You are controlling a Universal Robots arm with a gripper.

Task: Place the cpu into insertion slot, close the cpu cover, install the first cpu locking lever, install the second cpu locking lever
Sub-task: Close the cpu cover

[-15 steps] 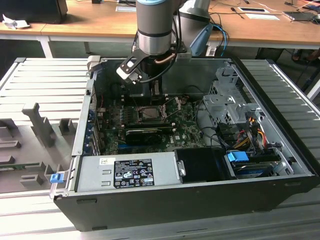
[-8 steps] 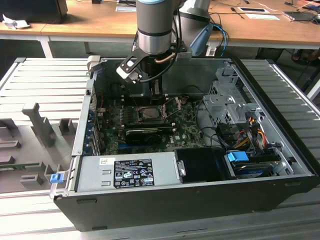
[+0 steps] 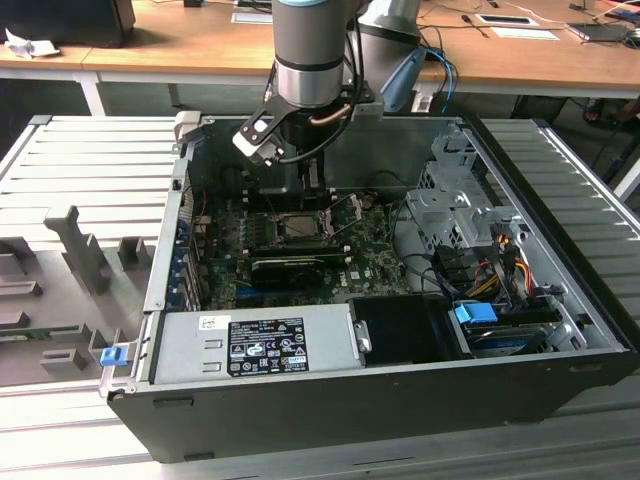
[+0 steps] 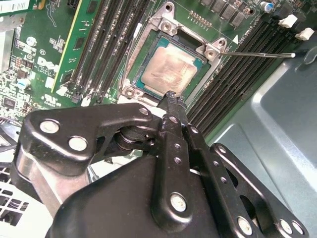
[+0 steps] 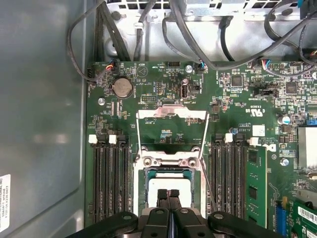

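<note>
Already the cpu (image 4: pixel 171 69) lies flat in the insertion slot (image 4: pixel 165 24), while the cpu cover (image 5: pixel 171 113) is swung back, clear of the chip. We judge the risk to be the gripper (image 5: pixel 168 192) pressing on the bare chip (its fingers are pinched together, holding nothing) or snagging the loose locking lever (image 4: pixel 257 54). We see the arm reaching steeply down into the computer case (image 3: pixel 400 400), with the gripper tip just above the chip's edge.

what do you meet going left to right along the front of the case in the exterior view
blue clip → power supply → black shroud → blue tab
</note>
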